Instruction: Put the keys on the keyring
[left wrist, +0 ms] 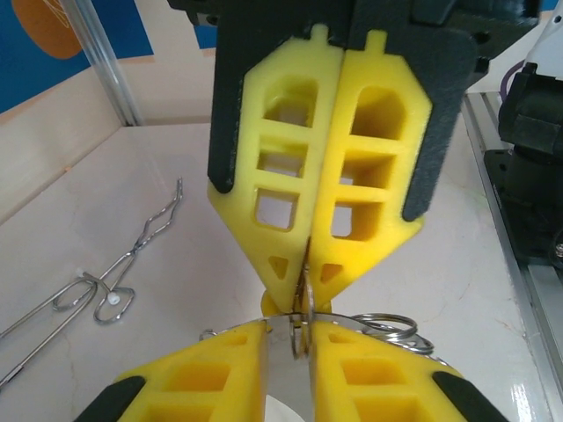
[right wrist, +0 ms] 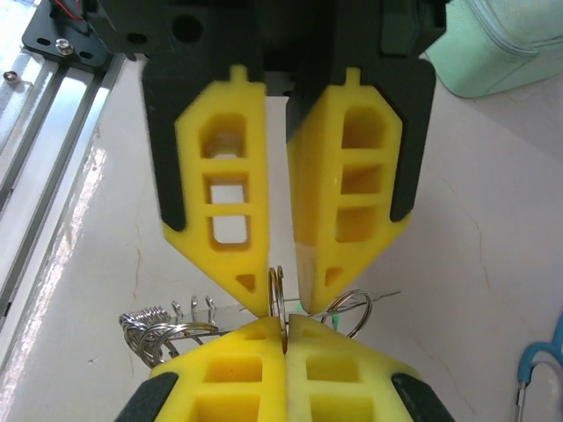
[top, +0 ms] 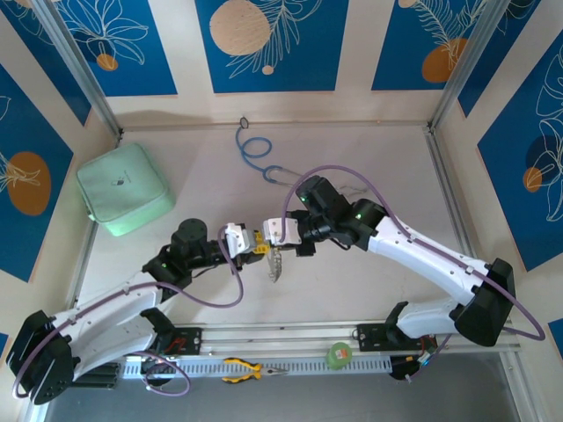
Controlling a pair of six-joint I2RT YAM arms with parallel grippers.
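1. Looking down on the pale table (top: 369, 281), I see both arms reaching in so that the two grippers meet tip to tip over its middle
2. A mint-green pouch (top: 123, 189) sits well apart from the left gripper (right wrist: 281, 294), out on its far left
3. A blue-tubed stethoscope (top: 258, 151) lies beyond the right gripper (left wrist: 306, 274), well apart from it, towards the back wall
4. Yellow-handled pliers (top: 249, 370) lie on the rail at the near edge, in front of both grippers
5. The right gripper has its yellow fingers pressed together, pinching a thin wire ring of the keyring (top: 274, 264) right at the tips
6. The left gripper's fingers stand a narrow gap apart and straddle that same ring from the opposite side; I cannot tell whether either pad touches it
7. The rest of the keyring, a bunch of loops and small links, hangs just below the meeting tips
8. A round green disc (top: 339, 354) rests on the near rail, close to the right arm's base
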